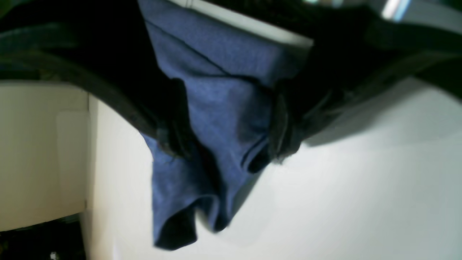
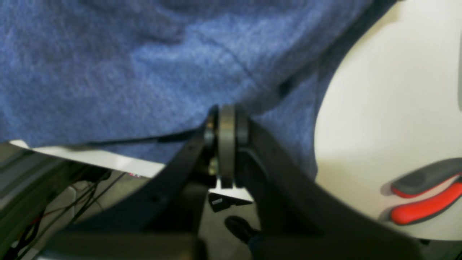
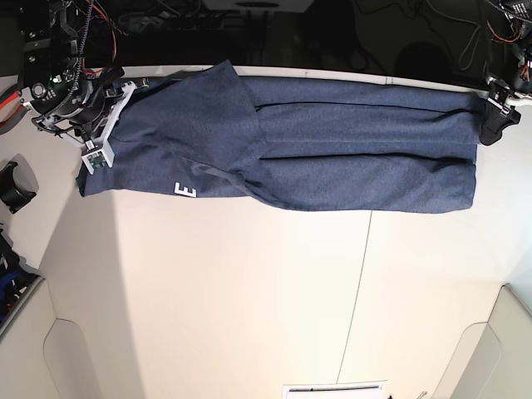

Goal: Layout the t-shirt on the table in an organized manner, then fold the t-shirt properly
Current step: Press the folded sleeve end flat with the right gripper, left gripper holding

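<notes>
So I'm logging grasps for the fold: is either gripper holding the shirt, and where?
The right gripper is shut at the t-shirt edge; whether it pinches cloth cannot be told. The left gripper is open, cloth between its jaws, unclamped.

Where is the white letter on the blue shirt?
In the base view, the white letter sits on the t-shirt's lower edge, toward the picture's left. It lies just below the diagonal folded flap, with bare table right beneath it.

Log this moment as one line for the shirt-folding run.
stage: folding | t-shirt: long folded band along table far edge | left claw: open, at shirt end | right claw: shut on t-shirt
</notes>
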Controlling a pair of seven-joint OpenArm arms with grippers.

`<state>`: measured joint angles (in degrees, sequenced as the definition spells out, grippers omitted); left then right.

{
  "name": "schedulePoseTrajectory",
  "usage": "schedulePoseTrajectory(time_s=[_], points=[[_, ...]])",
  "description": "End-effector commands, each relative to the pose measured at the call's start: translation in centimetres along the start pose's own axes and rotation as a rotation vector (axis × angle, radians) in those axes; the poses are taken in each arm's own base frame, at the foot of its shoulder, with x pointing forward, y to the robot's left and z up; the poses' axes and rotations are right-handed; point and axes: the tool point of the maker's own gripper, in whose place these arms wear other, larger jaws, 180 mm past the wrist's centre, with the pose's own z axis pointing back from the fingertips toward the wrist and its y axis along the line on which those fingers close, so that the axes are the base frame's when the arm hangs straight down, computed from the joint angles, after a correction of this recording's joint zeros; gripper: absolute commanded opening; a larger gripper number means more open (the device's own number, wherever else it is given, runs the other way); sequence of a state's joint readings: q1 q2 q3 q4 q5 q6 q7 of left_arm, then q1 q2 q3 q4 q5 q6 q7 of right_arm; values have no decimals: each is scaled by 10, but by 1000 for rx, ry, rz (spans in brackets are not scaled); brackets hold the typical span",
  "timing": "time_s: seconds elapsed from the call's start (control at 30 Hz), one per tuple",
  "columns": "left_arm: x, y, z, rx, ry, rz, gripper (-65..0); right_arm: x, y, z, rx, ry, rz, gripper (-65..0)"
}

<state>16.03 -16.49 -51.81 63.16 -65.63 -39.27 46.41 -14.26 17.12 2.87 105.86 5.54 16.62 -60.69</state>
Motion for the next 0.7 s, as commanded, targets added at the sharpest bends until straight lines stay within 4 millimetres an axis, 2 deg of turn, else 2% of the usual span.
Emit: schedulePoseTrajectory(time_s=[0.0,0.17,0.33,0.43,0.67], points=[[16,-1,2,-11,-48,-14,-270,9,-6,4,-17,-34,0,-650],[18,22,5,86,-63,-85,-270,9,-6,4,-16,-34,4,-650],[19,28,5,122,-64,-136,-270,10,-6,4,-13,-36,9,-650],[13,21,-5,99,-32,-123,-270,12,-5,5,-13,-52,9,-650],[-16,-9,-51,-7,70,-51,-270,12,-5,5,-13,-52,9,-650]])
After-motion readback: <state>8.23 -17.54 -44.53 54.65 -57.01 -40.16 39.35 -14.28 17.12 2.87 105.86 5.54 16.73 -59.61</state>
